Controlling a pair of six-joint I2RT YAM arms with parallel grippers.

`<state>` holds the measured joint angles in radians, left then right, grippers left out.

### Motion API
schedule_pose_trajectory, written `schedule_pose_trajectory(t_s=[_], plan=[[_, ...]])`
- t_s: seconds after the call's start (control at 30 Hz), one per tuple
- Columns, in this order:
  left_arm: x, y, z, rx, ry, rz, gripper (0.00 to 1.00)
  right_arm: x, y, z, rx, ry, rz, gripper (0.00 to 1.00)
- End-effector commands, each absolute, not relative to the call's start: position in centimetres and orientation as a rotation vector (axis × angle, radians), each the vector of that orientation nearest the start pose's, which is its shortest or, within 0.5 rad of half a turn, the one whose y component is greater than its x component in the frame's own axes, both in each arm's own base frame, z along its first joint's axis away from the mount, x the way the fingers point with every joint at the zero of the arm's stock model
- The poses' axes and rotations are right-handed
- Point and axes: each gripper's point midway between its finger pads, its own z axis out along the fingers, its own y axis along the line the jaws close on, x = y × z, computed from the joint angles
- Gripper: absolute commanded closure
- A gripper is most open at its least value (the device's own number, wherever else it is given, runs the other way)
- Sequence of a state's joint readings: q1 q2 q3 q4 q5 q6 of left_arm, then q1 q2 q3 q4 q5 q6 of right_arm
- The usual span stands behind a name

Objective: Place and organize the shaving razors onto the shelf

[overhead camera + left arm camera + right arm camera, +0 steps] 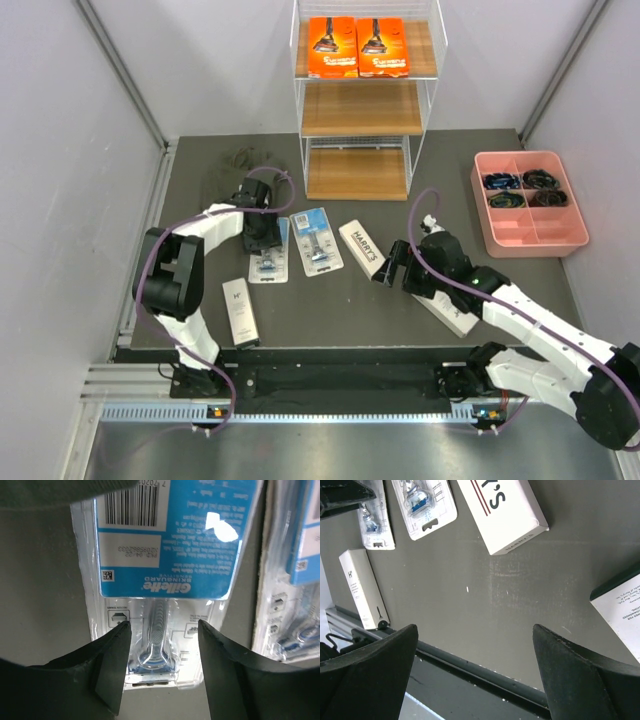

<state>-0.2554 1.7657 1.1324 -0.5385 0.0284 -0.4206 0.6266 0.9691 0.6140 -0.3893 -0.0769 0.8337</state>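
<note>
Two flat orange boxes lie side by side on the top tier of the white wire shelf. Two blue-and-clear blister packs lie on the table. My left gripper is open, just over the left pack, its fingers either side of the razor head. Three slim white boxes lie flat: one near the front, a Harry's box, and one partly under my right arm. My right gripper is open and empty above bare table.
A pink compartmented tray with dark items stands at the right. The shelf's middle and bottom tiers hold nothing. The black rail runs along the near edge. The second blister pack lies close to the right of my left gripper.
</note>
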Motion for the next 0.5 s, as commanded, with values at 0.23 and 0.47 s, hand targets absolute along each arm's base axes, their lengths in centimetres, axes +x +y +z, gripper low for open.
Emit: schedule_pose_trajectory(t_s=[0.23, 0.47], plan=[[36.7, -9.9, 1.3, -0.223, 2.738, -0.095, 0.78, 20.5, 20.6, 12.4, 0.201, 2.407, 0.826, 0.05], [36.5, -9.7, 1.5, -0.216, 2.74, -0.084, 1.0, 20.5, 20.6, 12.5, 0.204, 2.402, 0.829, 0.05]])
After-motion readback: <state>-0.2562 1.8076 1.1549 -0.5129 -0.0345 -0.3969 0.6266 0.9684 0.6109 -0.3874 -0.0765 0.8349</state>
